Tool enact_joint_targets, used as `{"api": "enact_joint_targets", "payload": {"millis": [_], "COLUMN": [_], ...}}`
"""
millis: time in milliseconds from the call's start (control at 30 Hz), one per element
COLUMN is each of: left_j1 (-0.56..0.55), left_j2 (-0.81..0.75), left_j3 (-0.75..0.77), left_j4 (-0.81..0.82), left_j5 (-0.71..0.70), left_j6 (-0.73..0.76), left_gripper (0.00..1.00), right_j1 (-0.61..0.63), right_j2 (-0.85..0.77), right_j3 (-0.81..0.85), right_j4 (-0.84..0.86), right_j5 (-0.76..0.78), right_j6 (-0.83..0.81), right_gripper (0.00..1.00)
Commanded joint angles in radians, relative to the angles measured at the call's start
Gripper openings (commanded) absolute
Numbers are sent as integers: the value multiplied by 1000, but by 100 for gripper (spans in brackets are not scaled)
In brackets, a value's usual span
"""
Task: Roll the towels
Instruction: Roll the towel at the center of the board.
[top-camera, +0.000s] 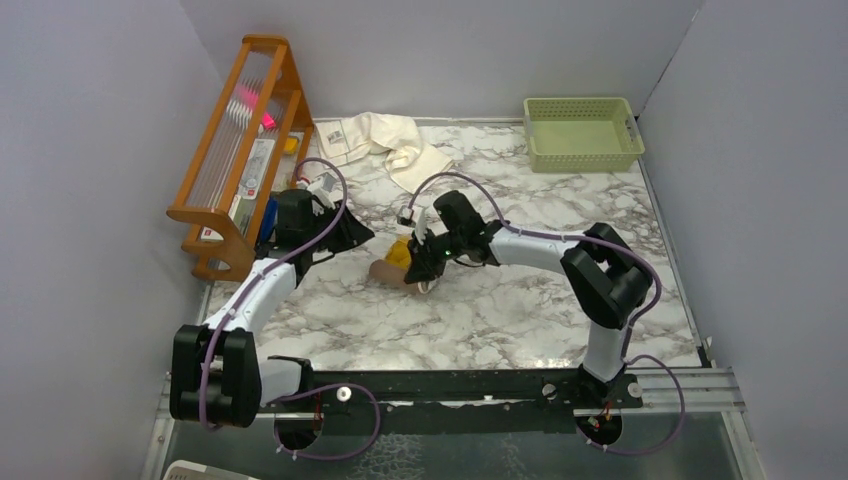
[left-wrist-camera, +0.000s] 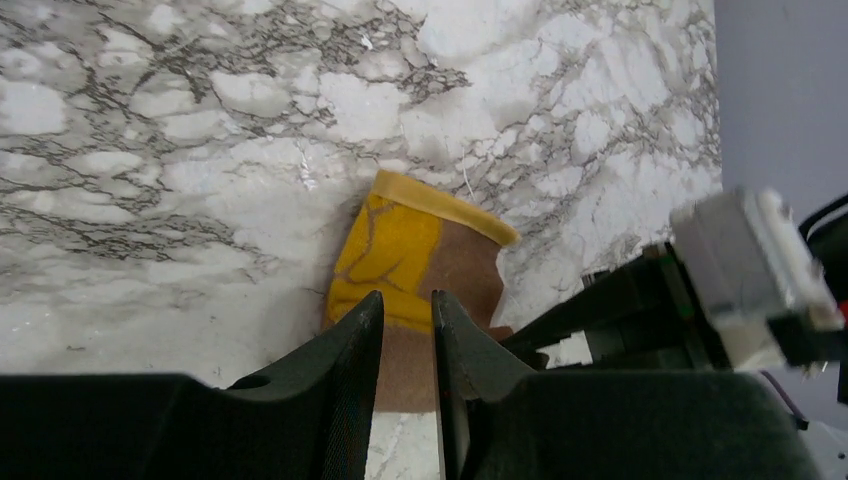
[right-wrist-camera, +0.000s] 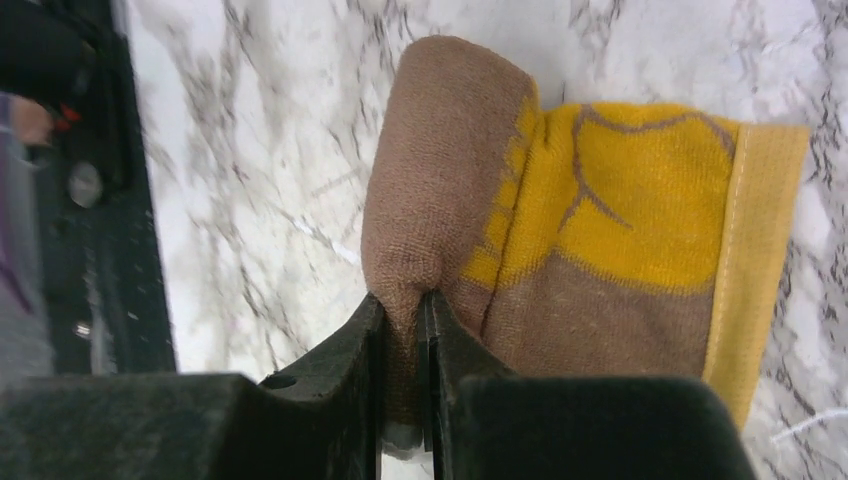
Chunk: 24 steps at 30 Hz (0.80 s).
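Note:
The brown towel (top-camera: 392, 266) lies partly rolled on the marble table (top-camera: 520, 300), its mustard-yellow side (right-wrist-camera: 640, 200) and edging facing up. My right gripper (right-wrist-camera: 400, 297) is shut on a pinch of the brown rolled end (right-wrist-camera: 440, 180). Just left of the towel in the top view, my left gripper (top-camera: 348, 234) hovers. Its jaws (left-wrist-camera: 407, 297) stand a little open with nothing between them, and the towel (left-wrist-camera: 420, 250) shows beyond their tips. The cream towel (top-camera: 385, 145) lies crumpled at the back of the table.
A wooden rack (top-camera: 245, 150) holding small items stands along the left wall, close behind the left arm. A green plastic basket (top-camera: 583, 132) sits at the back right. Grey walls enclose the table on three sides.

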<state>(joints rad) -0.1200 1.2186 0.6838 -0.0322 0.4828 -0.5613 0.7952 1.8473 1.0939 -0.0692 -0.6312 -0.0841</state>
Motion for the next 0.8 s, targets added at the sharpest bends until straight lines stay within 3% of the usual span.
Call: {"api": "enact_joint_targets", "payload": {"millis": [0,167,367,767], "left_j1": [-10,-73,-121,-167], "left_j2": [-7,-13,49,159], "left_j3": [-47,-115,-189,-204], "left_j4": [35,100,300,367], "left_j5": [102,93,102,71], "left_j6": [-3,-38,-153,-150], "left_gripper": [27,27,25,24], "right_j1": [-48,-130,-158,-180], "right_j2": [74,103,161,253], "right_j3": [97,38,23,-39], "right_j4": [-17,155,170,349], "right_j5": [-209,-328,-328,-351], "right_j6": [200,403,452,632], "right_gripper": [1,1,1,1]}}
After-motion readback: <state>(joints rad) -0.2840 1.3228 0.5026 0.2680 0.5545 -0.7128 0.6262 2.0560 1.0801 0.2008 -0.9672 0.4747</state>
